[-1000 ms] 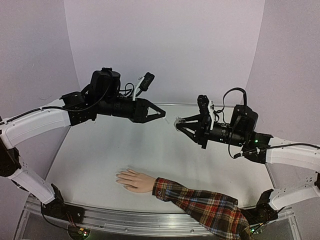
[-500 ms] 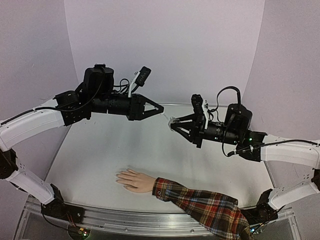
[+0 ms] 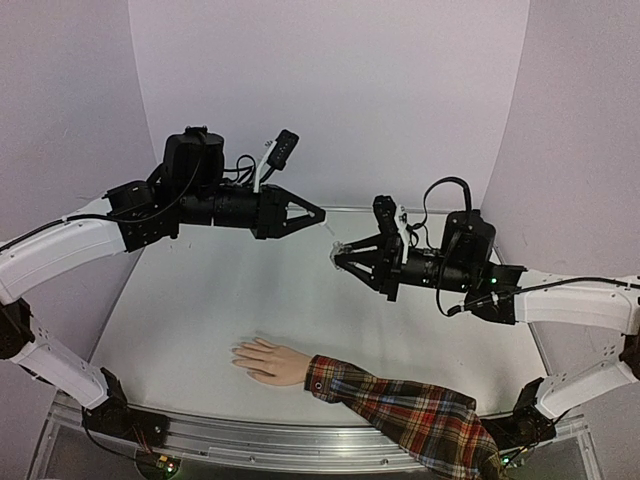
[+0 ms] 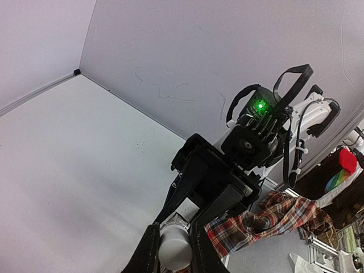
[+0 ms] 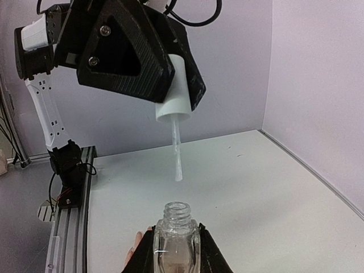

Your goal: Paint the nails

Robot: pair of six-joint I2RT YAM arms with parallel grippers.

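A pale hand (image 3: 264, 359) with spread fingers lies flat near the table's front edge, in a red plaid sleeve (image 3: 405, 413). Its nails are too small to make out. My left gripper (image 3: 320, 216) is shut on a white cap (image 5: 175, 102), and the cap's thin brush (image 5: 177, 152) points down. My right gripper (image 3: 338, 254) is shut on a clear glass bottle (image 5: 176, 230) with an open threaded neck. The bottle sits just below the brush tip, with a small gap between them. Both grippers hang in the air above the middle of the table, well beyond the hand.
The white table (image 3: 190, 300) is closed in by lilac walls (image 3: 330, 90) at the back and sides. A metal rail (image 3: 270, 441) runs along the near edge, with the arm bases at its ends. In the left wrist view the sleeve (image 4: 278, 213) shows past the right arm.
My right gripper has carried the bottle left toward the brush. My left gripper has drawn slightly up and left with the cap. The hand has not moved.
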